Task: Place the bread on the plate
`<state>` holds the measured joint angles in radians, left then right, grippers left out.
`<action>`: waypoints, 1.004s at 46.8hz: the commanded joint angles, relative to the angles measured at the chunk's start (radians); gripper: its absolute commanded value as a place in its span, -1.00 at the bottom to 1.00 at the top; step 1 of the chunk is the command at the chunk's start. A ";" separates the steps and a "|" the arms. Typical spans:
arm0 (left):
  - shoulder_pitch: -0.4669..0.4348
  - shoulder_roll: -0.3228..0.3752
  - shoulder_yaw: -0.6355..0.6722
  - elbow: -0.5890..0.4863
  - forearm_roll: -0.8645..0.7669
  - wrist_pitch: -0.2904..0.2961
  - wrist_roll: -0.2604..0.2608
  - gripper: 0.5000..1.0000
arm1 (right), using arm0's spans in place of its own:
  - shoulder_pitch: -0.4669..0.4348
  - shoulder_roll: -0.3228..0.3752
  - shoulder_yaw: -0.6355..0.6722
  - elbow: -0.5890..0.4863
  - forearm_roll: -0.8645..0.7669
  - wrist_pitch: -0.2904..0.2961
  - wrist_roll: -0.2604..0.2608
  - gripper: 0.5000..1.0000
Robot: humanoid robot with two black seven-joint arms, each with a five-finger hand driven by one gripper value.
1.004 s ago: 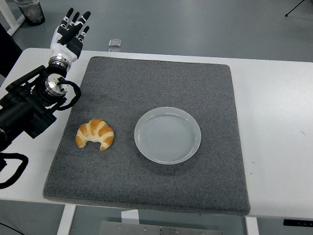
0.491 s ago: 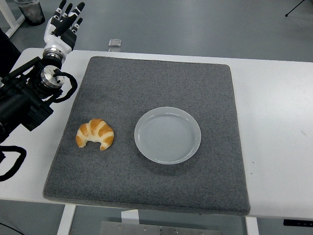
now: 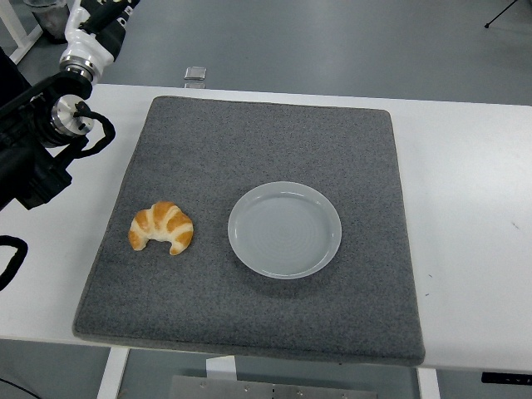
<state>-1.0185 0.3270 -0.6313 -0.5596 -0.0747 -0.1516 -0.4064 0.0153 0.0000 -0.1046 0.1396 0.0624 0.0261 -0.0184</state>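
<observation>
- Left hand (image 3: 93, 29) sits at the table's far left corner, mostly cut off by the picture's top edge; whether its fingers are spread or curled cannot be told.
- One croissant (image 3: 161, 227) lies near the grey mat's (image 3: 266, 133) left edge, toward the near side.
- One empty plate (image 3: 285, 229) rests mid-mat, just beside the bread, apart.
- Mat's far half lies bare; white table (image 3: 465, 166) borders it.

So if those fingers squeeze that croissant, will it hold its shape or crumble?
The croissant looks puffy and flaky, so it is probably light and would likely dent or shed crumbs under a hard squeeze. Its curved shape lies flat on the grey mat, so it seems unlikely to roll. The mat's rough surface should keep it from sliding much if nudged towards the plate.
</observation>
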 commanded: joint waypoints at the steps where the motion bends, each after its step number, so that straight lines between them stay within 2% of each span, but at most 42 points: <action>1: 0.003 0.038 0.005 -0.080 0.100 0.000 0.003 0.99 | 0.000 0.000 0.000 0.000 -0.001 0.000 0.000 0.81; 5: 0.005 0.064 0.039 -0.155 0.171 0.000 0.003 0.99 | 0.000 0.000 0.000 0.000 0.000 0.000 0.000 0.81; 11: -0.008 0.089 0.120 -0.184 0.191 0.009 0.003 0.99 | 0.000 0.000 -0.001 0.000 -0.001 0.000 0.000 0.81; 13: -0.012 0.099 0.160 -0.194 0.207 -0.006 0.004 0.99 | 0.000 0.000 0.000 0.000 -0.001 0.000 0.000 0.81; 19: -0.084 0.196 0.320 -0.292 0.325 -0.043 0.004 0.99 | 0.000 0.000 0.000 0.000 -0.001 0.000 0.000 0.81; 24: -0.097 0.267 0.363 -0.400 0.369 -0.054 0.004 0.99 | 0.000 0.000 0.000 0.000 0.000 0.000 0.000 0.81; 28: -0.100 0.325 0.392 -0.471 0.478 -0.068 0.004 0.99 | 0.000 0.000 0.000 0.000 -0.001 0.000 0.000 0.81; 35: -0.091 0.391 0.410 -0.557 0.665 -0.091 0.004 0.99 | 0.000 0.000 0.000 0.000 -0.001 0.000 0.000 0.81; 41: -0.110 0.460 0.508 -0.638 0.757 -0.091 0.006 0.99 | 0.000 0.000 0.000 0.000 -0.001 0.000 0.000 0.81; 47: -0.129 0.501 0.574 -0.660 0.863 -0.091 0.006 0.99 | 0.000 0.000 -0.001 0.000 -0.001 0.000 0.000 0.81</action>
<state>-1.1436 0.8143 -0.0837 -1.2143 0.7446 -0.2429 -0.4008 0.0153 0.0000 -0.1043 0.1396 0.0620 0.0261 -0.0184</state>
